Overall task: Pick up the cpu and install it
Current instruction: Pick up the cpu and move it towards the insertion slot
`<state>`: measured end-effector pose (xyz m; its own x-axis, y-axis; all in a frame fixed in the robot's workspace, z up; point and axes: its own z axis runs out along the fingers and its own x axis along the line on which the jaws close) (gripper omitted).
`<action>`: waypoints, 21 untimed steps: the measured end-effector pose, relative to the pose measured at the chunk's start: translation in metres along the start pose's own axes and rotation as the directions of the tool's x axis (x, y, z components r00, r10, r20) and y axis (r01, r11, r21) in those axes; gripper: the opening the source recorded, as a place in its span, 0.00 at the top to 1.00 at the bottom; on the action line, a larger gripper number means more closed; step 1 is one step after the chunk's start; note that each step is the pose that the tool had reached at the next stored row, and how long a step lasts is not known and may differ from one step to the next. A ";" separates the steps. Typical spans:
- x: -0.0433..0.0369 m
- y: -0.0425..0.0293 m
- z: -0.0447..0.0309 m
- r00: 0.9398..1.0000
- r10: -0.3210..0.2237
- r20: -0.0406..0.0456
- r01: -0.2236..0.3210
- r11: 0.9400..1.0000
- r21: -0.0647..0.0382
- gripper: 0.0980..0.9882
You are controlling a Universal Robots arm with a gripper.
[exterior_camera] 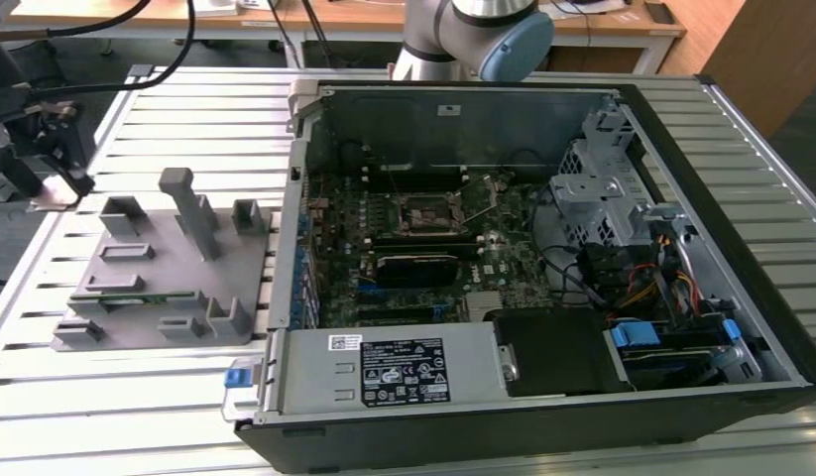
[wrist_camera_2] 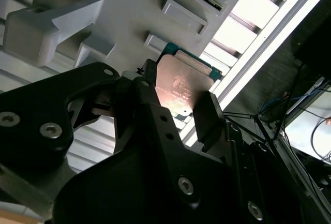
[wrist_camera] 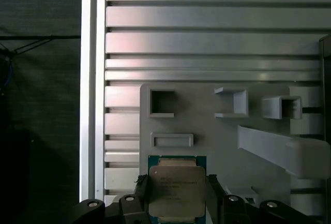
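Cpu (wrist_camera: 177, 189): flat square chip with a dull metal lid and a green rim. Probably light and rigid, but the underside and corners are delicate. The lid is smooth and likely slick. The best hold is on two opposite side edges, kept level and squeezed gently.

Pincer (wrist_camera: 177, 195): narrow, closed onto the cpu. The dark fingers (wrist_camera: 142, 193) press its two opposite edges in both wrist views, and the lid is left bare between them. The chip sits square in the grip with no tilt apparent.

Location: the cpu hangs over the left margin of the grey fixture block (wrist_camera: 207, 125) on the slatted aluminium desk (wrist_camera: 207, 43). It seems raised off the block, though the clearance cannot be judged.

Arm (exterior_camera: 467, 40): the base column stands behind the open computer case (exterior_camera: 447, 124). The wrist faces straight down at the fixture, well apart from the motherboard socket (exterior_camera: 427, 211), which sits empty-looking inside the case.
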<state>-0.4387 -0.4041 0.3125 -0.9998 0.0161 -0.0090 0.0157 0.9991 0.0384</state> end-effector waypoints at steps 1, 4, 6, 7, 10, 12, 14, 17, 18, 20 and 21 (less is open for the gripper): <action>0.0000 0.0001 -0.0010 1.000 0.000 0.000 0.000 1.000 0.000 0.52; 0.0000 0.0003 -0.0036 1.000 0.000 0.000 0.000 1.000 0.000 0.52; -0.0001 0.0005 -0.0053 1.000 0.000 0.000 0.000 1.000 0.000 0.52; -0.0001 0.0005 -0.0061 1.000 0.000 0.000 0.000 1.000 0.000 0.52; -0.0001 0.0007 -0.0087 1.000 0.000 0.000 0.000 1.000 0.000 0.52; -0.0001 0.0007 -0.0103 1.000 0.000 0.000 0.000 1.000 0.000 0.52; -0.0001 0.0008 -0.0118 1.000 0.000 0.000 0.000 1.000 0.000 0.52; -0.0001 0.0009 -0.0137 1.000 0.000 0.000 0.000 1.000 0.000 0.52; -0.0001 0.0009 -0.0144 1.000 0.000 0.000 0.000 1.000 0.000 0.52; -0.0001 0.0010 -0.0156 1.000 0.000 0.000 0.000 1.000 0.000 0.52; -0.0001 0.0010 -0.0162 1.000 0.000 0.000 0.000 1.000 0.000 0.52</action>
<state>-0.4387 -0.4037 0.3287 -0.9998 0.0161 -0.0090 0.0158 0.9991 0.0384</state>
